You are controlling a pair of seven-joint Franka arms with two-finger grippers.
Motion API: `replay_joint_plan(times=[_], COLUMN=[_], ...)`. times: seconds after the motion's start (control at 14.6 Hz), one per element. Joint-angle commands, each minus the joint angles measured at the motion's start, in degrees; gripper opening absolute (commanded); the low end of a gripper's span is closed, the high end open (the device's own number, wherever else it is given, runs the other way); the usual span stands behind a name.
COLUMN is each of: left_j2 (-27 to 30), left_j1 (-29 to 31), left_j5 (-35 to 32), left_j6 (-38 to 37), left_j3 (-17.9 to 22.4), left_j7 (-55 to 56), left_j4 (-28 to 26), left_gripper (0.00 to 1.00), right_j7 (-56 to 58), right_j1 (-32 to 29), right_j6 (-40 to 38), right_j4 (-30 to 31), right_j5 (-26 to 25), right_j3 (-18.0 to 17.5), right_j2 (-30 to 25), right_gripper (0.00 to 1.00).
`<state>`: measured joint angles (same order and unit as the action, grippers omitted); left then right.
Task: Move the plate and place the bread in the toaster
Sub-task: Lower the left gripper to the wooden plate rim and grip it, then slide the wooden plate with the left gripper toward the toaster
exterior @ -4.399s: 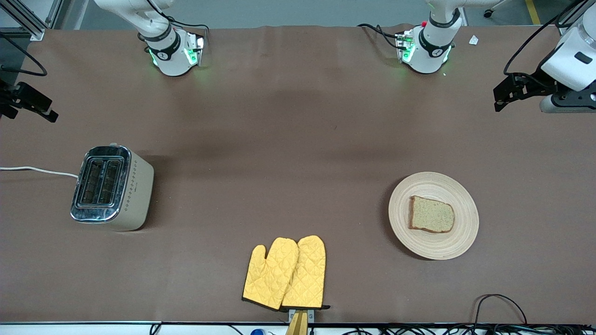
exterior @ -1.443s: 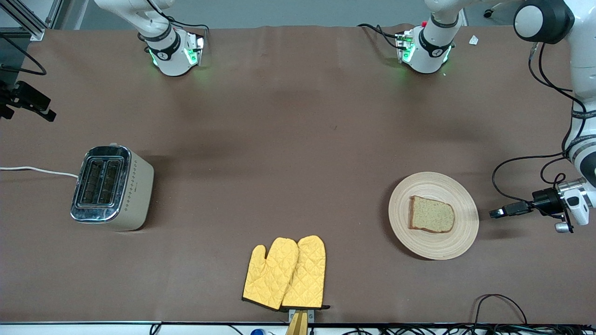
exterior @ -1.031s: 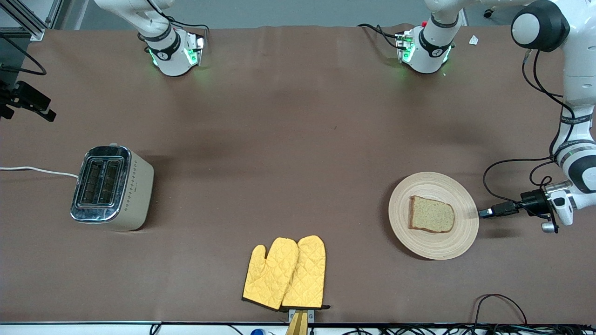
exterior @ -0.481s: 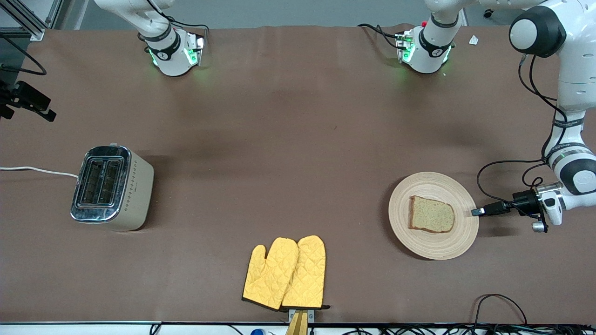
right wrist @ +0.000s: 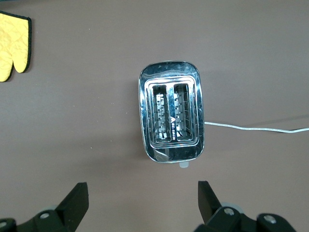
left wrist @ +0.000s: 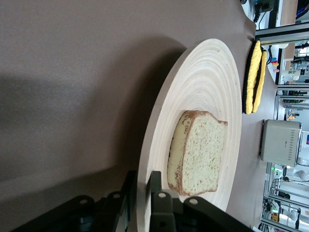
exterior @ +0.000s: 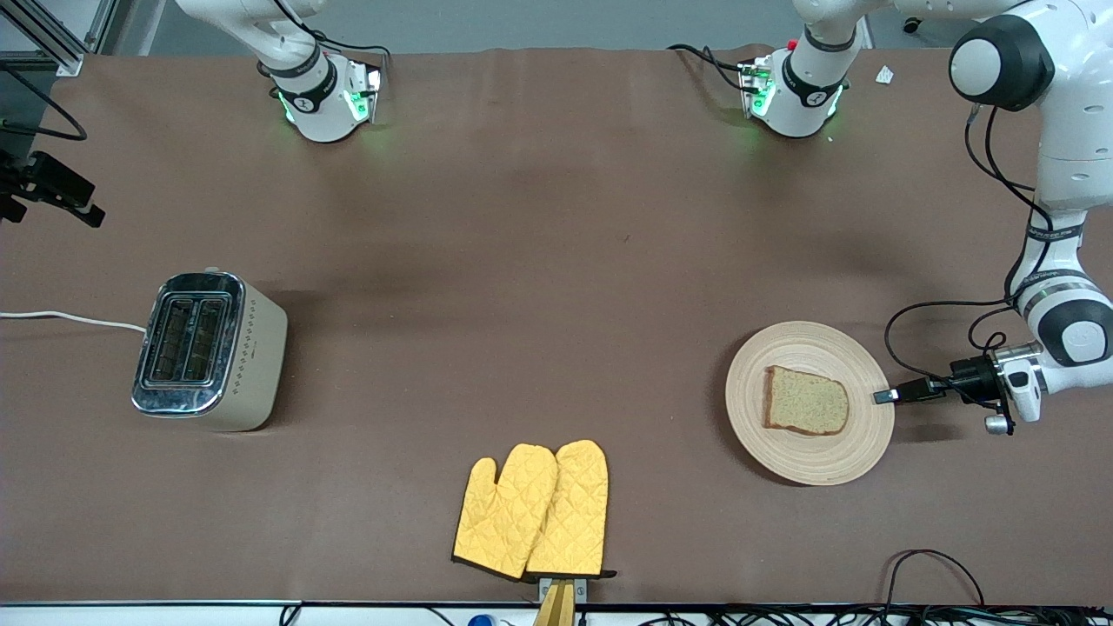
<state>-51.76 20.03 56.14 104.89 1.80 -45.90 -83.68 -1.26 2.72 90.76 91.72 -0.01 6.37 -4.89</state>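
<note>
- The left gripper (exterior: pixel 885 396) is reaching in low from the left arm's end of the table, and its two fingers (left wrist: pixel 157 205) are straddling the edge of the plate (exterior: pixel 809 452), one above the rim and one below, pinched nearly together on it.
- The plate is sitting flat on the table, not lifted as far as I can judge, so the move step is only just starting.
- The bread (exterior: pixel 806 401) is lying on the plate just ahead of the left gripper's fingertips, crust edge turned toward them in the left wrist view, close but not touched.
- The right gripper (right wrist: pixel 143 200) is hanging high over the toaster (exterior: pixel 209 349), fingers spread wide apart and holding nothing; that arm is waiting.
- The toaster is standing directly beneath the right gripper, both slots open and empty, its white cord (exterior: pixel 69 319) trailing off toward the right arm's end of the table.
- A pair of yellow oven mitts (exterior: pixel 535 510) is lying on the table between the two grippers' areas, nearer the front camera than the plate and toaster, well apart from both.
- Score so far: nothing completed. The plate is being gripped but not relocated, and the bread is well apart from the toaster.
- Remaining, as I read it: carrying the plate toward the toaster, then picking the slice up and dropping it into a slot.
</note>
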Motion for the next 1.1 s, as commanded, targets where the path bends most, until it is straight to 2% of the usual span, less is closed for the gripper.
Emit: replay_joint_plan(times=[0.0,0.48,1.03], left_j2=[-1.1,0.0,3.7], left_j1=[0.4,0.3,-1.5], left_j5=[1.8,1.8,1.0], left_j6=[-1.1,-2.2,-3.4], left_j3=[-0.2,-5.7,-17.7], left_j7=[-0.9,-1.3,2.6], left_j4=[1.5,3.2,1.2], left_gripper=[0.01,0.0,0.0], right_j7=[0.0,0.1,0.3], right_j1=[-0.6,-0.7,-0.9], right_j6=[-0.7,-0.7,0.6], right_j4=[-0.8,-0.8,-0.5], right_j5=[-0.4,-0.4,-0.3], right_j3=[-0.5,-0.5,-0.3], right_j2=[0.3,0.4,0.4], right_gripper=[1.0,1.0,1.0])
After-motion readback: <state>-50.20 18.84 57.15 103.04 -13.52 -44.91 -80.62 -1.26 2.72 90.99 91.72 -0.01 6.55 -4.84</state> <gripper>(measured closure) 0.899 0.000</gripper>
